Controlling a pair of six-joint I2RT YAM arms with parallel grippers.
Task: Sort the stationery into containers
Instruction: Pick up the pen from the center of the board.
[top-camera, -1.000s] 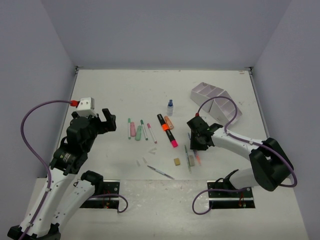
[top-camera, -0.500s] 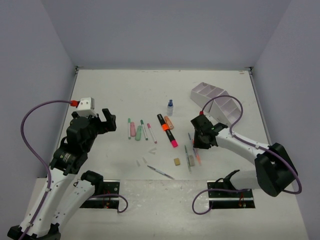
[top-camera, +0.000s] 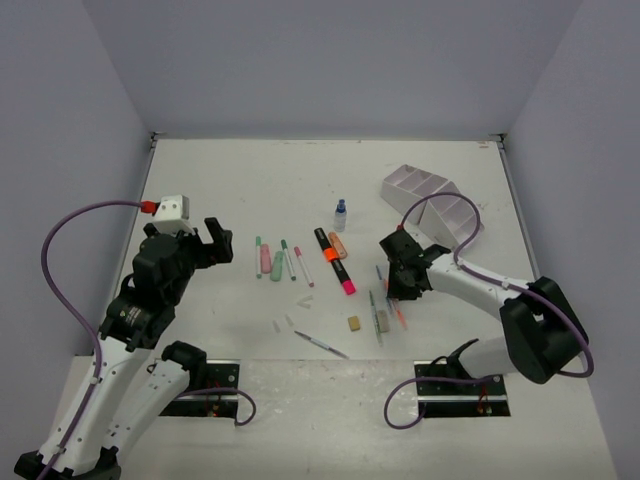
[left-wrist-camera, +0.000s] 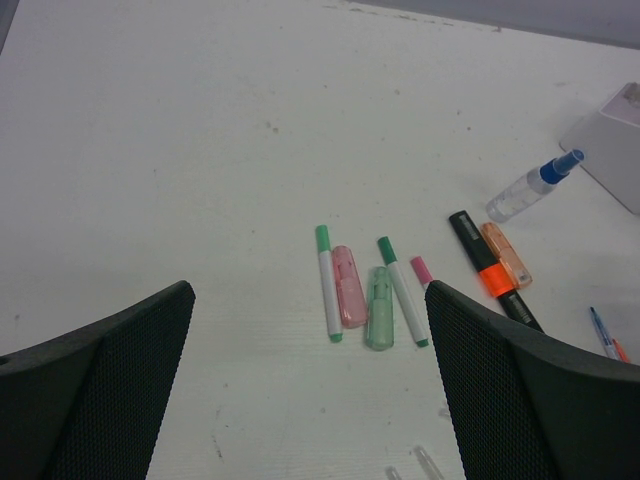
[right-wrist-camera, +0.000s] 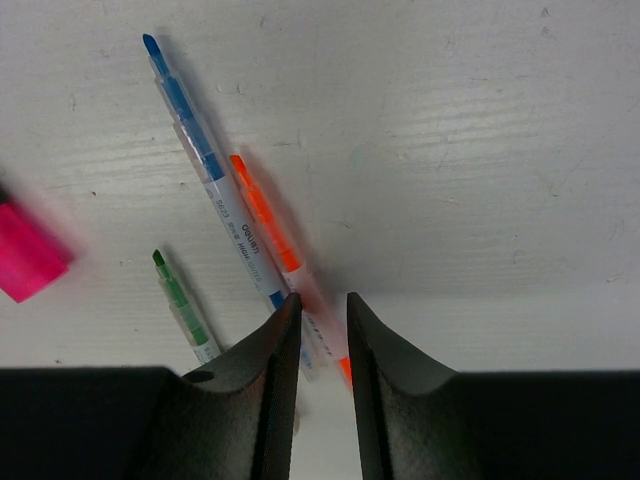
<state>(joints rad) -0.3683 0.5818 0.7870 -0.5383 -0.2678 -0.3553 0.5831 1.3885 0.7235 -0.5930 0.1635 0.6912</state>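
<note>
The right gripper (right-wrist-camera: 322, 298) sits low on the worktop (right-wrist-camera: 480, 150), fingers nearly together astride the slim orange pen (right-wrist-camera: 265, 215), which lies touching a blue pen (right-wrist-camera: 205, 165). The orange pen's near end is blurred, so I cannot tell if it is pinched. The left gripper (left-wrist-camera: 308, 290) hangs spread wide, well apart from them.
</note>
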